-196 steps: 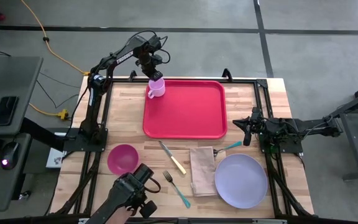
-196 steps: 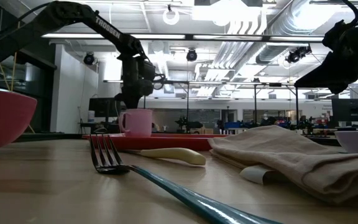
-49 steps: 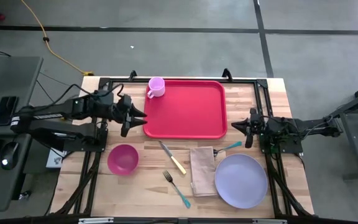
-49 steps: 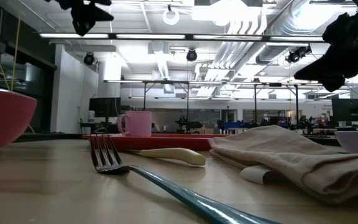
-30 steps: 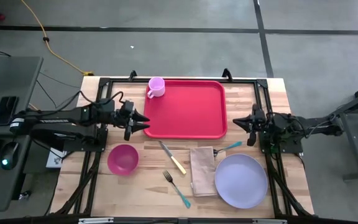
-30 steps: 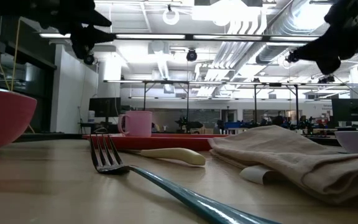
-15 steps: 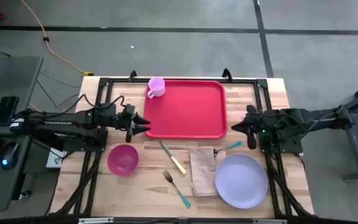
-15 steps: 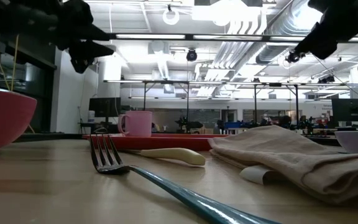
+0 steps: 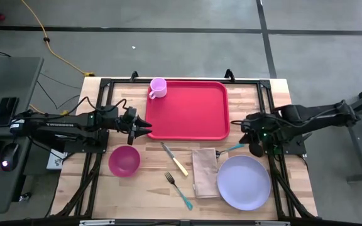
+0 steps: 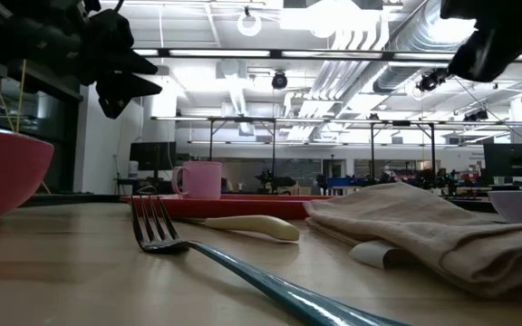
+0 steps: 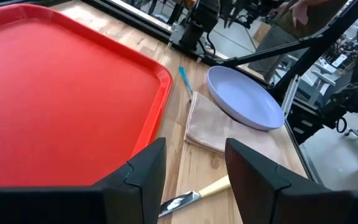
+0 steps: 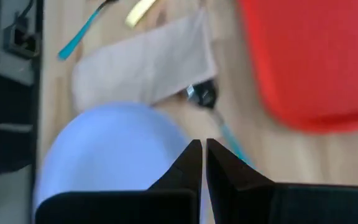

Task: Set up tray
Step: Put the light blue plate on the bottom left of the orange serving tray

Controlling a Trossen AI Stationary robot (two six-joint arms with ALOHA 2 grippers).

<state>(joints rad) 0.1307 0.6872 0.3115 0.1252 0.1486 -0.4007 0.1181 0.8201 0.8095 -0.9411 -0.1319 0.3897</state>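
The red tray [image 9: 187,109] lies flat on the worktop [image 9: 137,188], upper centre of the high view, a pink mug [image 9: 158,87] on its upper-left corner. It looks stiff, light and slick — best pinched by its low rim. The left gripper [image 9: 144,127], fingers apart, hangs at the tray's lower-left corner; the right gripper [image 9: 254,149], fingers together, hovers above the lavender plate [image 9: 244,182].

Tray [image 9: 190,113] lying at table [image 9: 143,194] rear, cup [image 9: 158,87] standing at its rear-left corner. In front, left to right: bowl [image 9: 124,160], knife [image 9: 175,159], fork [image 9: 180,191], napkin [image 9: 205,171], plate [image 9: 244,182]. Left gripper [image 9: 147,127] hovering beside tray's left front corner; right gripper [image 9: 236,125] beside its right edge.
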